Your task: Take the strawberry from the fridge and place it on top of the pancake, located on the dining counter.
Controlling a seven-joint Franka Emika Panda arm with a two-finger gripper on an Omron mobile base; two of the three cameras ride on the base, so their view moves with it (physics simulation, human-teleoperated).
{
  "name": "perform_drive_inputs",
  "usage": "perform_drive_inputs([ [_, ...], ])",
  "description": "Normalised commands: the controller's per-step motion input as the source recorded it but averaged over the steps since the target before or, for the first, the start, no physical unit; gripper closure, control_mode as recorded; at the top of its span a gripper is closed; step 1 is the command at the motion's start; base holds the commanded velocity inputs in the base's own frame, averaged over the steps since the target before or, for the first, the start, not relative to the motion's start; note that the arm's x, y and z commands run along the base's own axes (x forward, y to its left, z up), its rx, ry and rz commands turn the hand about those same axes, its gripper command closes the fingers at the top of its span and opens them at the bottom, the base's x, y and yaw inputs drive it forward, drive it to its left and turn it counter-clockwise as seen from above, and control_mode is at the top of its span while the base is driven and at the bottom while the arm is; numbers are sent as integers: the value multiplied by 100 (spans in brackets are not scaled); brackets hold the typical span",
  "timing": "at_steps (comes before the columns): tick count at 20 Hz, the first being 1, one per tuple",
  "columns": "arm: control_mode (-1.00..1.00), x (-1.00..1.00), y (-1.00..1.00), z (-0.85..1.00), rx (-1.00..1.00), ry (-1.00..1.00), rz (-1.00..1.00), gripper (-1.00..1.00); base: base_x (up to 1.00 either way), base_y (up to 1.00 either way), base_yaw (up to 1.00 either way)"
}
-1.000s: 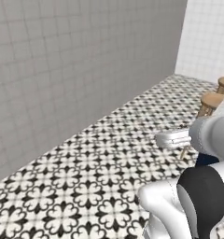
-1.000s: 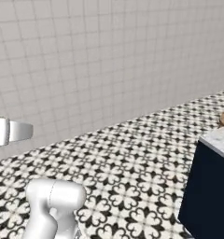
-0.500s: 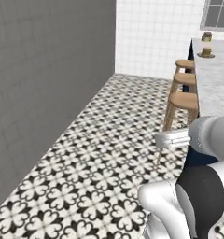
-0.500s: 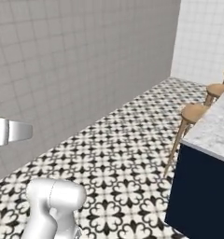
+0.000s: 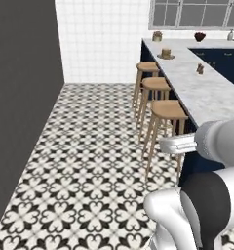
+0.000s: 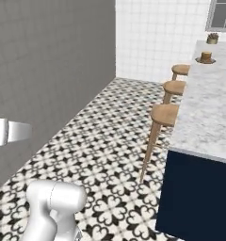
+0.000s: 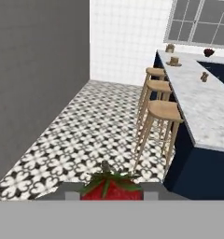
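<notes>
The dining counter (image 5: pixel 202 90) runs long and marbled toward twelve o'clock, white-grey top on a navy base. Up at its far end sits the pancake (image 5: pixel 165 53) on its beige plate (image 5: pixel 165 57). Beyond that, a small potted thing (image 5: pixel 157 36), blurry, perhaps a plant. Nearer in, at about four o'clock from the plate, a little brown item (image 5: pixel 200 69). Three wooden stools (image 5: pixel 168 110) stand on the patterned floor (image 5: pixel 89 161), tucked along the counter's left side.

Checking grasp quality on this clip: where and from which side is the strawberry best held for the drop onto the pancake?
Grip the strawberry across its red body, below the green leaves, coming from the sides, as the gripper seems to do now. The rounded flanks suit two pads, and the fruit's underside stays free to be lowered onto the pancake on the dining counter.
</notes>
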Motion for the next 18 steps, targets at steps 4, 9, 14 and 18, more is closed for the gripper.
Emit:
perform_drive_inputs([
  [4,100,0,0,0,0,0,0,100,52,43,-51],
  [9,100,0,0,0,0,0,0,100,47,58,-51],
  [14,100,0,0,0,0,0,0,100,19,100,-32],
  [18,100,0,0,0,0,0,0,100,47,99,-28],
])
